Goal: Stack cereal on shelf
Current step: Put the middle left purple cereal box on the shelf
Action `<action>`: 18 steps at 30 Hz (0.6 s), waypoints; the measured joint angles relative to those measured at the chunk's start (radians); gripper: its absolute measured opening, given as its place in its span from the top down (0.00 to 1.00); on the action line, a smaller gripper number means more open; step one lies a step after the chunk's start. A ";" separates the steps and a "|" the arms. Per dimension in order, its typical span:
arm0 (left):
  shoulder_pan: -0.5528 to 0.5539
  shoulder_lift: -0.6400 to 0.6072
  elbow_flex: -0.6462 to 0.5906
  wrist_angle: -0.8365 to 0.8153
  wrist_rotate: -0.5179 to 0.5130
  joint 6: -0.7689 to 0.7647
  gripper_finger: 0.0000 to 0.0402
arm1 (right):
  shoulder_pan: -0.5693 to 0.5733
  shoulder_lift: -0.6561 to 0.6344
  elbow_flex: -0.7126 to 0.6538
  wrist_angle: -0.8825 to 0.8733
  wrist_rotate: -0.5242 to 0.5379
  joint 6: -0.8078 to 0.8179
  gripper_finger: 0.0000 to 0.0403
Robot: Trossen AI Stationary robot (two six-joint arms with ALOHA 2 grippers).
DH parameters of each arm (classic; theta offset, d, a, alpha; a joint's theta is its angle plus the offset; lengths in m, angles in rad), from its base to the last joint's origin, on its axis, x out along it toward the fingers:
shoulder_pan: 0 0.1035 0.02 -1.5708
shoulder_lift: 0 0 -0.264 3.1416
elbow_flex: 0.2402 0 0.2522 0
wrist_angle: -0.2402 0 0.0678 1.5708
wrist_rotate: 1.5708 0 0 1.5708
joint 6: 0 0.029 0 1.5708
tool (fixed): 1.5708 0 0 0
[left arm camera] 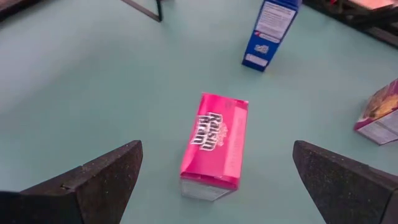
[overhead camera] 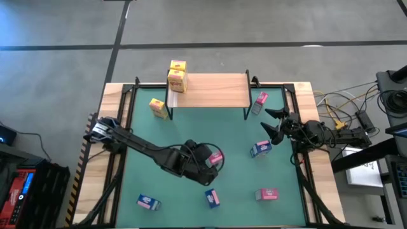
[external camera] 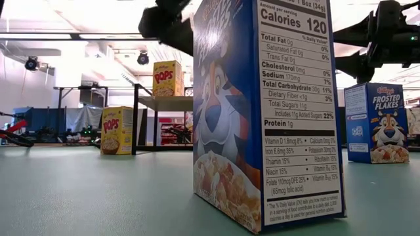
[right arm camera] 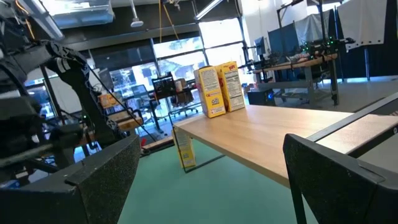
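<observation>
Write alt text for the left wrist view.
A pink Raisin Bran box lies flat on the green mat, centred between the left gripper's two open dark fingers. Beyond it stands a blue cereal box, and another pink box shows at the picture's edge.

Left hand (left arm camera: 214, 180) spread wide; right hand (overhead camera: 272, 122) likewise.
</observation>
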 joint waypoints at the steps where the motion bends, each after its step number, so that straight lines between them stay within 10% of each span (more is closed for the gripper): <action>1: 0.000 0.000 -0.016 0.027 0.011 0.000 0.01 | 0.000 0.000 0.000 0.000 0.000 0.000 0.05; 18: 0.011 0.000 -0.078 0.130 -0.014 0.052 0.01 | 0.000 0.000 0.000 0.000 0.000 0.000 0.05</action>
